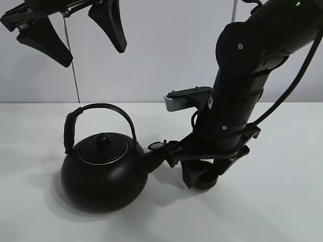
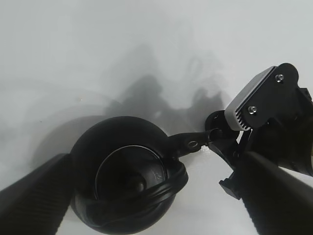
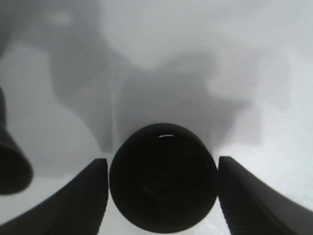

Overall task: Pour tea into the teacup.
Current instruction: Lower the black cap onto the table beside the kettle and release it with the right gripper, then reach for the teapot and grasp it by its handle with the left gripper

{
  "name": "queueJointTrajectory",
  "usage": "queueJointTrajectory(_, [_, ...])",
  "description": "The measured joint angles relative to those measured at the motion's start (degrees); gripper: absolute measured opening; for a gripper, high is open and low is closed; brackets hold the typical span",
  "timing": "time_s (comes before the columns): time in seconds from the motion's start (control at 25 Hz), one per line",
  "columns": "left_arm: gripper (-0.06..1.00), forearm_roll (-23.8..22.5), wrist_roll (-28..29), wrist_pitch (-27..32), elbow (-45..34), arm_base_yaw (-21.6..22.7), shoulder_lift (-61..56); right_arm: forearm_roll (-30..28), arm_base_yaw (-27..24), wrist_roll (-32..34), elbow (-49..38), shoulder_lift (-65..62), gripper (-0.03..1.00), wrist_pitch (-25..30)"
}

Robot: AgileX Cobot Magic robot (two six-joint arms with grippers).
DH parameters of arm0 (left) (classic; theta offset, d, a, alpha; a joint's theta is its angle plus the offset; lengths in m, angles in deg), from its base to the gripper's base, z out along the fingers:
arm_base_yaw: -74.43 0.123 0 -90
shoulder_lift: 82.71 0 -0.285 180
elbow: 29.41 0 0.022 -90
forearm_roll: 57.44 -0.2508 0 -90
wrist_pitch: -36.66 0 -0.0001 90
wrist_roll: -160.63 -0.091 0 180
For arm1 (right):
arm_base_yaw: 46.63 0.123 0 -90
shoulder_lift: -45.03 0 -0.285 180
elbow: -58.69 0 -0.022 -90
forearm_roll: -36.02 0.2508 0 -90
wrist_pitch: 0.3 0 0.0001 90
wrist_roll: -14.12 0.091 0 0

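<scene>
Right wrist view: teacup (image 3: 161,183) sits on counter (image 3: 274,98) between fingers (image 3: 73,200) of right gripper (image 3: 162,161), close either side; contact unconfirmed. Left gripper (image 1: 93,56) spread wide, raised.

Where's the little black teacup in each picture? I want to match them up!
Exterior high: the teacup sits right of the kettle spout, mostly hidden under the right gripper.
Left wrist: partly visible just right of the spout tip; the right gripper covers part of it.
Right wrist: the round black teacup sits between the gripper's two fingers.
Shared landmark: the right gripper, seen in all three.
</scene>
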Motion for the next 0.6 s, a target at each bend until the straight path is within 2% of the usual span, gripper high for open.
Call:
queueJointTrajectory(0.24, [0.65, 0.00, 0.00, 0.00, 0.00, 0.00, 0.00, 0.00, 0.00, 0.00, 0.19, 0.00, 0.66, 1.91])
queueJointTrajectory(0.44, [0.65, 0.00, 0.00, 0.00, 0.00, 0.00, 0.00, -0.06, -0.40, 0.00, 2.26, -0.84, 0.69, 8.03])
queueJointTrajectory(0.6, [0.65, 0.00, 0.00, 0.00, 0.00, 0.00, 0.00, -0.10, -3.36, 0.00, 2.80, -5.29, 0.69, 10.27])
